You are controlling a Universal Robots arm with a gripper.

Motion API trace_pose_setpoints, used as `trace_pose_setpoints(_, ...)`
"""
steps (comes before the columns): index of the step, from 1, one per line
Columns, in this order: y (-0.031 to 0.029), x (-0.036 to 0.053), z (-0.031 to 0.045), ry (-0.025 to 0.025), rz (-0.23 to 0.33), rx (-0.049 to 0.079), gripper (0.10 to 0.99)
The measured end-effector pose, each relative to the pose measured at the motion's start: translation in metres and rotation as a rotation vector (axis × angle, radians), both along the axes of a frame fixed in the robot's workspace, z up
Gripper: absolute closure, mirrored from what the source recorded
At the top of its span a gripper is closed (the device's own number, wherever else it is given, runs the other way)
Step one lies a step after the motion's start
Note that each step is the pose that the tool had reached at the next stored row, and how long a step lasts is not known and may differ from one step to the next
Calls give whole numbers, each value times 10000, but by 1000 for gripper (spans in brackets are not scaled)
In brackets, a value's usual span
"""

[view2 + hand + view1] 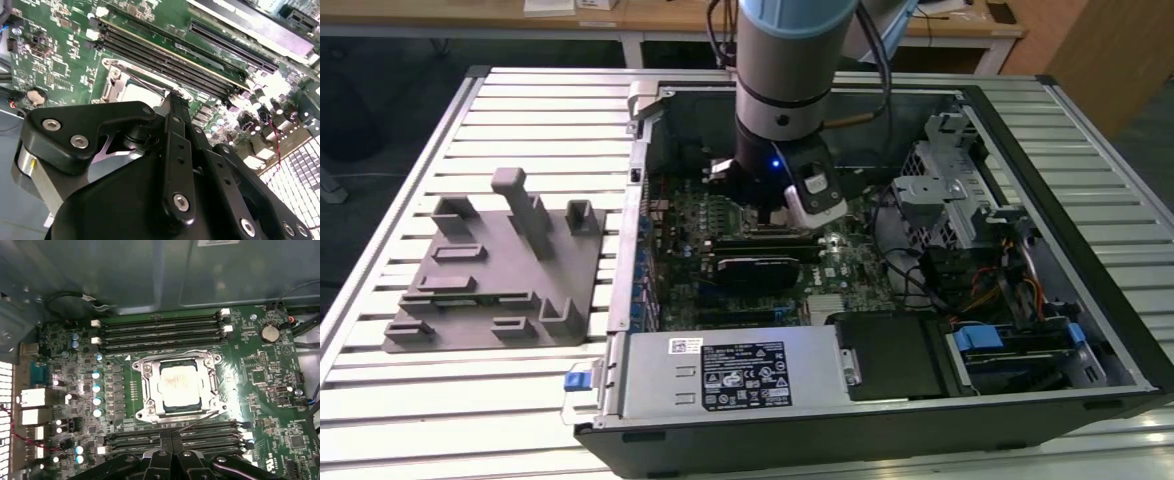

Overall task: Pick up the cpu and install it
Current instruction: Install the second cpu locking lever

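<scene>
The cpu (179, 385), a pale silver square, lies flat inside the metal socket frame (145, 390) on the green motherboard (260, 390). My gripper (171, 442) hovers just off one side of the socket, over the memory slots (200, 440), with its two black fingers pressed together and nothing between them. In the second wrist view the fingertips (175, 100) end beside the socket, and a pale corner of the cpu (141, 93) shows past them. In the exterior view the arm's wrist (781, 170) reaches down into the open computer case (881, 440).
A large grey fixture (494, 270) with raised blocks lies on the slatted table at the exterior view's left. Inside the case are a black glossy module (754, 268), the power supply (720, 375), drive bays (947, 190) and loose cables (987, 290).
</scene>
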State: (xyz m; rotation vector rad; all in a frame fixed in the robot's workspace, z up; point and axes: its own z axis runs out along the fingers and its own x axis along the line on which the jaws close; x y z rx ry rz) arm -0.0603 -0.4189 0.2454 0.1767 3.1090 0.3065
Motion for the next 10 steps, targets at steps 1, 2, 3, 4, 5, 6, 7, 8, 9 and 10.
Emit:
trace_pose_setpoints(1, 0, 8, -9, 0, -2, -2, 980)
trace_pose_setpoints(2, 0, 10, -20, 1, -5, -7, 980)
trace_pose_setpoints(3, 0, 11, -32, 1, -9, -18, 980)
trace_pose_setpoints(4, 0, 11, -46, 0, -13, -29, 980)
trace_pose_setpoints(5, 1, 11, -59, 1, -19, -38, 980)
trace_pose_setpoints(6, 0, 11, -71, 1, -23, -46, 980)
trace_pose_setpoints(7, 0, 11, -83, 1, -26, -54, 980)
trace_pose_setpoints(8, 0, 11, -95, 1, -28, -59, 980)
trace_pose_setpoints(9, 0, 10, -107, 1, -28, -62, 980)
trace_pose_setpoints(10, 0, 6, -119, 0, -29, -63, 980)
